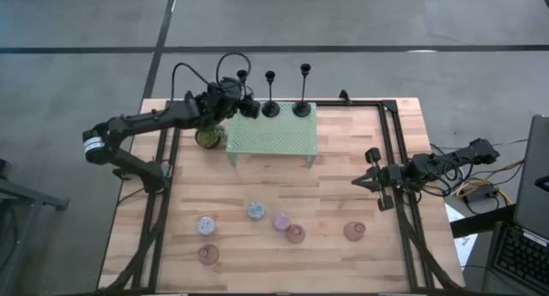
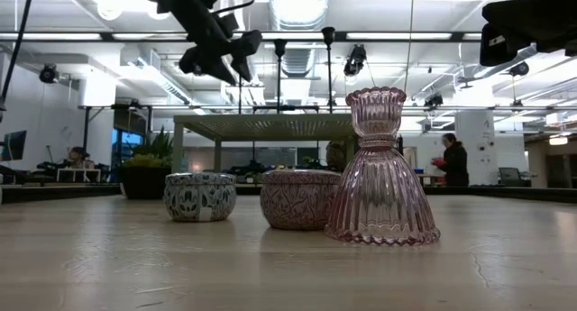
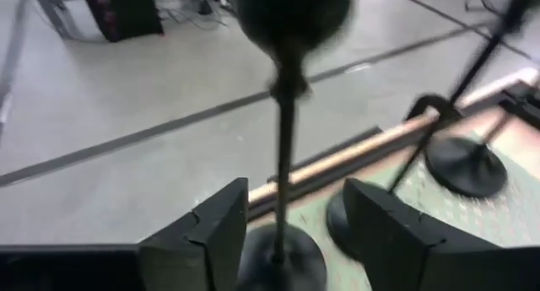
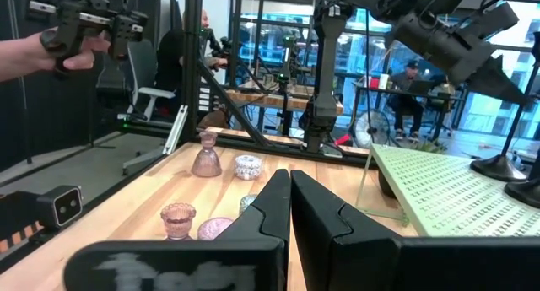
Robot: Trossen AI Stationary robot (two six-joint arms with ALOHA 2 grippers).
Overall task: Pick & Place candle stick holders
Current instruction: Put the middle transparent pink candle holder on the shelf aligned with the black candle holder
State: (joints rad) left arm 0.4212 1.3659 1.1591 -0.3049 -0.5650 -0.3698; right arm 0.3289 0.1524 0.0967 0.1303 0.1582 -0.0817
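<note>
Three candlesticks (image 1: 271, 94) stand along the shelf's (image 1: 273, 135) back edge, six cup holders (image 1: 256, 212) on the table (image 1: 343, 159) before it.

Grey concrete floor (image 1: 360, 17); bright ceiling lights (image 2: 297, 0).

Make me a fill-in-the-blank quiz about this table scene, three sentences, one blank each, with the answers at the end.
1. The number of tall black candlesticks standing on the mint-green shelf is ____.
2. The left end effector has its fingers apart on either side of a candlestick's thin ____.
3. The right end effector, waiting near the table's right edge, has its fingers ____.

Answers: three; stem; shut
</note>
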